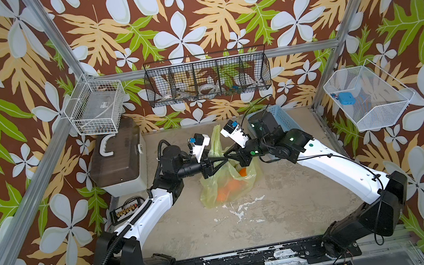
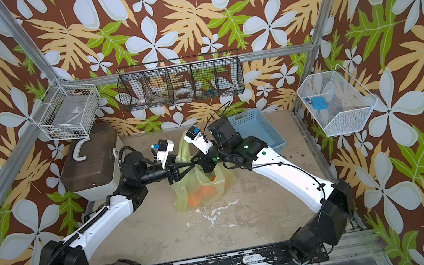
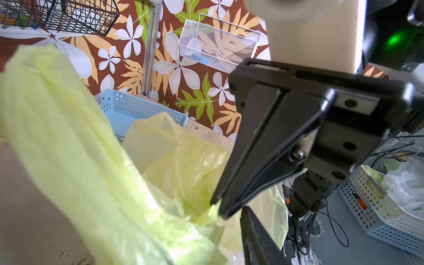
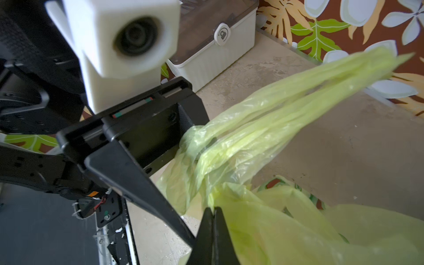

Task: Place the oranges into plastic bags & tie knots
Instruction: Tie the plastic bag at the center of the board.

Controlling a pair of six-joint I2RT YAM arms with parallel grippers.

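The yellow-green plastic bag [image 1: 227, 180] sits mid-table with three oranges [image 1: 231, 186] showing through it. Its handle loops [image 1: 216, 141] rise toward the back wall. Both grippers meet over the bag's mouth. My right gripper [image 4: 214, 210] is shut on a pinch of the bag's upper plastic, and the left wrist view shows this too. My left gripper [image 1: 223, 163] is open, with the handle strands [image 4: 286, 110] running between its spread fingers [image 4: 160, 206]. A bunch of handle plastic [image 4: 195, 142] lies by its far finger. I cannot tell whether that bunch is a knot.
A light-blue perforated basket [image 1: 279, 116] stands behind the right arm. A white box with a brown lid [image 1: 116, 161] sits at the back left. Wire baskets hang on the walls [image 1: 207, 78]. Bare table [image 1: 249, 220] lies in front of the bag.
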